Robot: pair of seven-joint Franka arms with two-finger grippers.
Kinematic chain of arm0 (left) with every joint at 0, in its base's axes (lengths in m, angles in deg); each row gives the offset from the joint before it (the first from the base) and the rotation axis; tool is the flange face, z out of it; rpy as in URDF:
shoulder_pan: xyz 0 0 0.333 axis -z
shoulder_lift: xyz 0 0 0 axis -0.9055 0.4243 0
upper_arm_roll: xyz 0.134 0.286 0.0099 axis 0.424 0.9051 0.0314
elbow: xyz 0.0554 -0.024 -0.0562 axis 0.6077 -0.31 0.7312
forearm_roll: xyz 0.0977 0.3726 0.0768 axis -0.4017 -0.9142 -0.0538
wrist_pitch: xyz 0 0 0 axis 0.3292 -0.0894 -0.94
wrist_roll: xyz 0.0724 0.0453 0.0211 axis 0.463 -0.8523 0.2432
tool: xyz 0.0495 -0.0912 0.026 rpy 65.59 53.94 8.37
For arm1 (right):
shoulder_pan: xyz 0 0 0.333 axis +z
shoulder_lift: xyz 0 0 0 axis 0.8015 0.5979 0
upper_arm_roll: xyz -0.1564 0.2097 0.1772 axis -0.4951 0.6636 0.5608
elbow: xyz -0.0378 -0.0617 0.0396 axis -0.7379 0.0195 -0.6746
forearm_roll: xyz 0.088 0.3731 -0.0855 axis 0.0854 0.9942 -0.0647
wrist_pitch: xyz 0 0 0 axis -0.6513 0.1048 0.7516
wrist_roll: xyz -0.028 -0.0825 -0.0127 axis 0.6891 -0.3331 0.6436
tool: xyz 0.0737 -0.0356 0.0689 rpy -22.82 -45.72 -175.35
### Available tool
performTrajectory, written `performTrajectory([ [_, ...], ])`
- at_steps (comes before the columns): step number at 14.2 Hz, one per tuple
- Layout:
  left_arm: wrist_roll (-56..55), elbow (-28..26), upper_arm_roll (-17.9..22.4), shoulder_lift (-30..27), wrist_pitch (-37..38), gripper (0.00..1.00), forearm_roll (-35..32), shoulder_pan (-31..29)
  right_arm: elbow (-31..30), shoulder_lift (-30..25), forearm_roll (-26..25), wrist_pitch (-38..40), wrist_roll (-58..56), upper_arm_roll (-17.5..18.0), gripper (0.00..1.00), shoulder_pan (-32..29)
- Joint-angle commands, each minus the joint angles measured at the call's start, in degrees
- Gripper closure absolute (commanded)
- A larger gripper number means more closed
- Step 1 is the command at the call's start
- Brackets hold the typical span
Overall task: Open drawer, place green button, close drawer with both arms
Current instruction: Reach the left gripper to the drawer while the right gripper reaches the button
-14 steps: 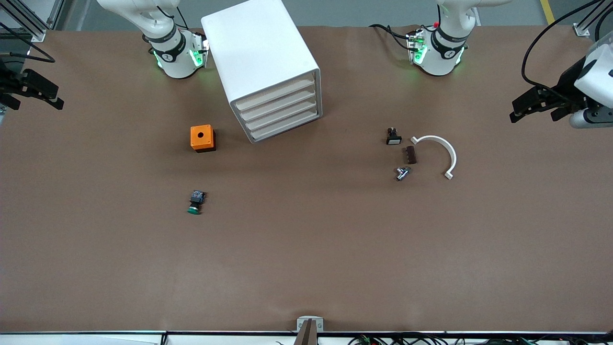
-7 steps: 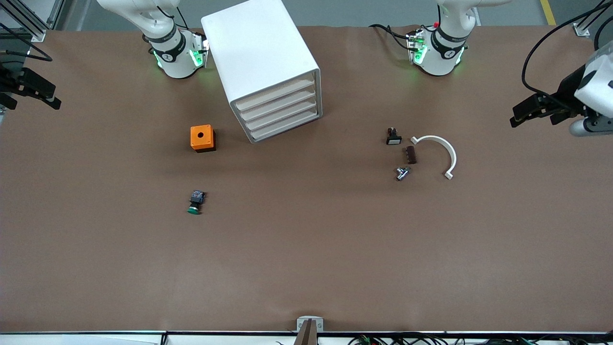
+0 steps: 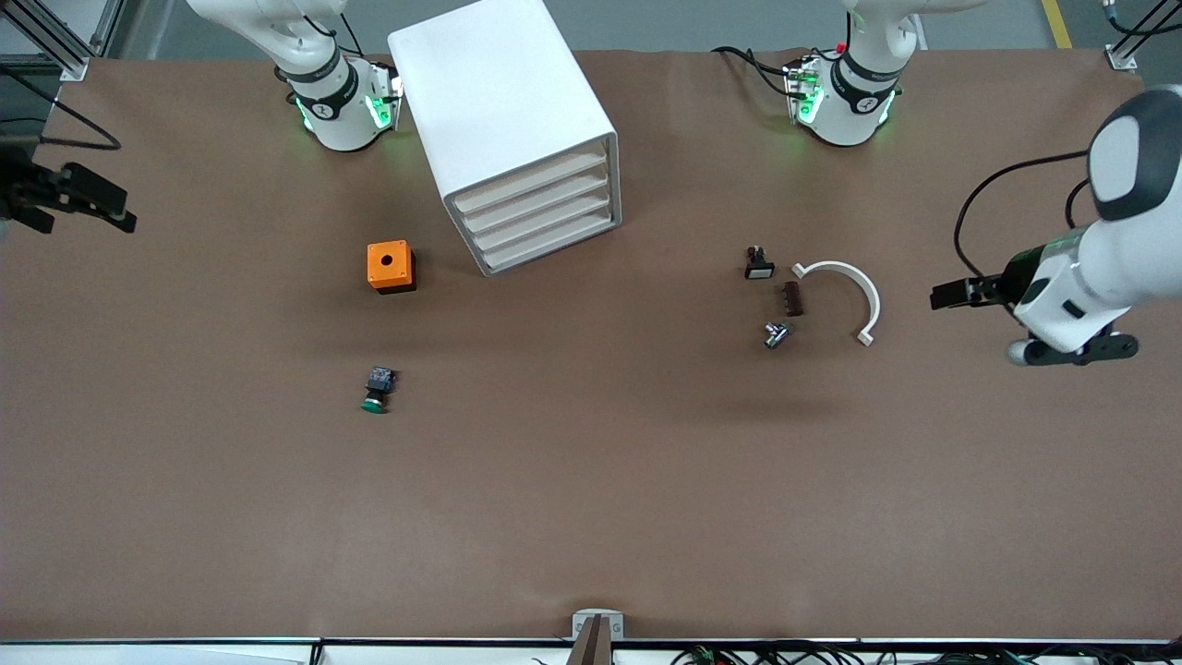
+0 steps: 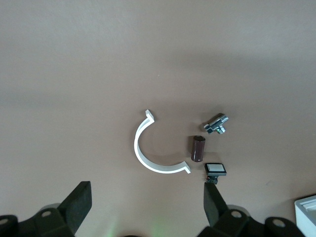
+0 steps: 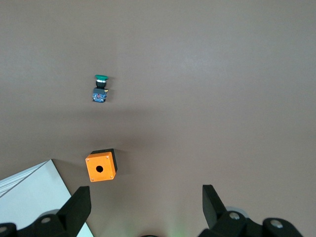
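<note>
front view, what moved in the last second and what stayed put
The left gripper swung out from the table's edge, lower in the front view, toward the white curved clip, its jaws open and empty. The right gripper shifted slightly at the right arm's end, also open. Nothing was grasped or released. The button, orange box and drawer cabinet stayed put.

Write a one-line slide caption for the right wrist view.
Open right gripper above the brown table, with green-capped button and orange box below.
</note>
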Motion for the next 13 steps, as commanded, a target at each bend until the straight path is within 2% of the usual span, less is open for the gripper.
performTrajectory([
  [1, -3.1, 1.6, -0.1, 4.7, -1.2, 0.00, -1.3, 0.8, 2.3, 2.9, -0.3, 0.8, -0.1, 0.0, 0.00, 0.2],
  [3, -10.7, 1.6, -0.6, 8.2, -2.0, 0.00, -2.1, 2.1, 2.7, 4.2, -0.1, -0.4, 0.0, -0.1, 0.00, -0.4],
  [6, -23.0, 1.7, -0.6, 11.9, -2.1, 0.00, -4.3, 6.8, 2.8, 10.9, 0.2, -4.9, -0.1, -0.2, 0.00, -1.2],
  [9, -32.5, 3.3, -0.6, 14.7, -1.9, 0.00, -6.1, 12.0, 2.6, 11.3, -0.4, -4.9, 0.3, -0.2, 0.00, -1.0],
  [12, -43.8, 5.4, -0.8, 17.1, -1.7, 0.00, -4.2, 16.9, 2.2, 11.2, 2.4, -2.9, 2.1, -0.2, 0.00, -0.5],
  [13, -47.1, 6.2, -0.8, 17.9, -1.7, 0.00, -1.5, 18.0, 1.9, 11.2, 3.7, -2.9, 6.2, -0.1, 0.00, -0.5],
])
